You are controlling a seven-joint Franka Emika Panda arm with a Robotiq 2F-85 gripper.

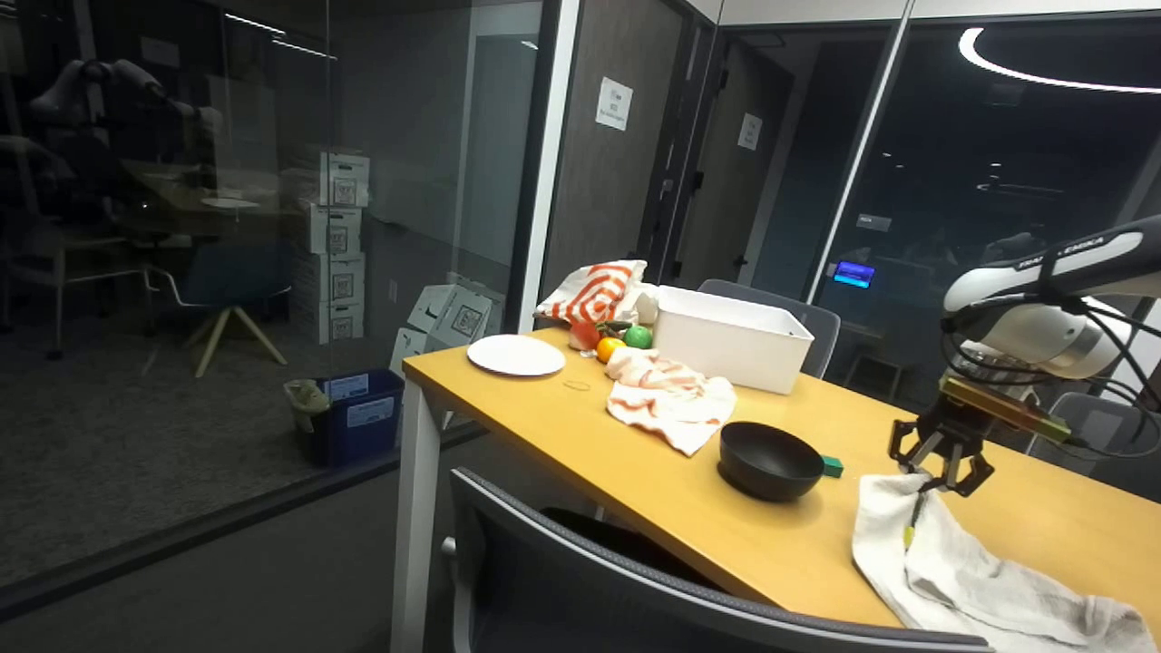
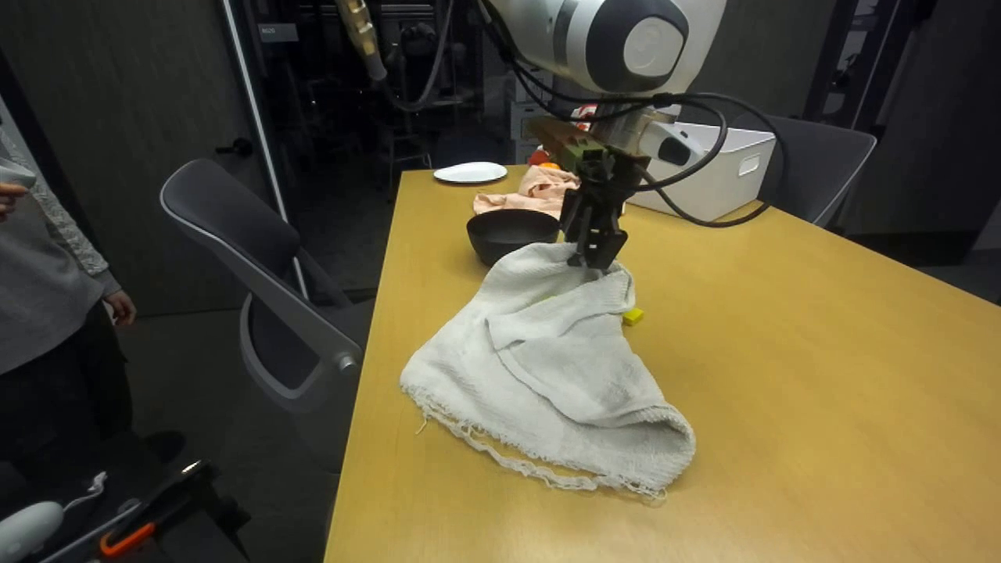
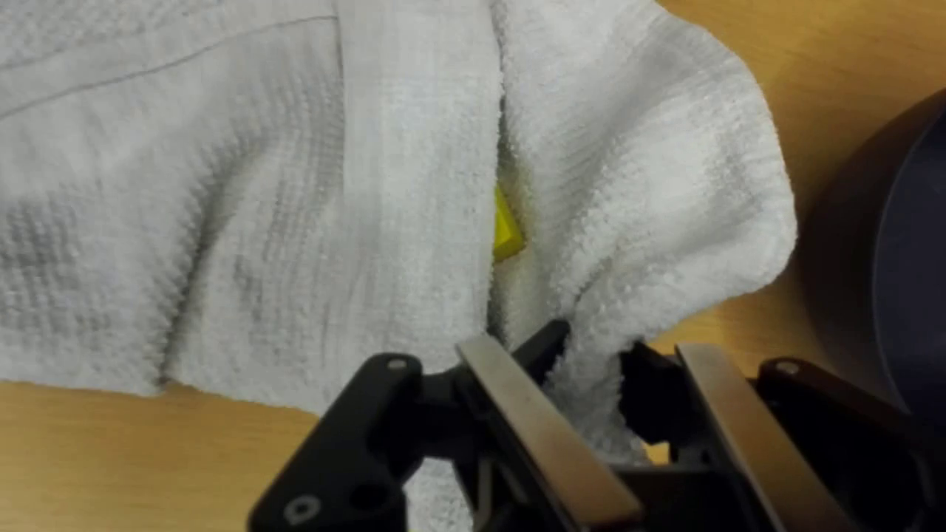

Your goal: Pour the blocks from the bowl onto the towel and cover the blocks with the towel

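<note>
Plainly, in the wrist view we see the claw (image 3: 595, 349) pinching the white towel (image 3: 414, 222), a yellow block (image 3: 507, 235) between folds at the claw's eleven o'clock, the black bowl (image 3: 916, 273) toward its three.

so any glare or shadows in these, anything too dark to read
In an exterior view, a bright light strip shows on the dark glass, reflected or seen through, I can't tell; in an exterior view, the hand is a near-black shape with little detail; in the wrist view, shadow darkens the folds of the towel.
</note>
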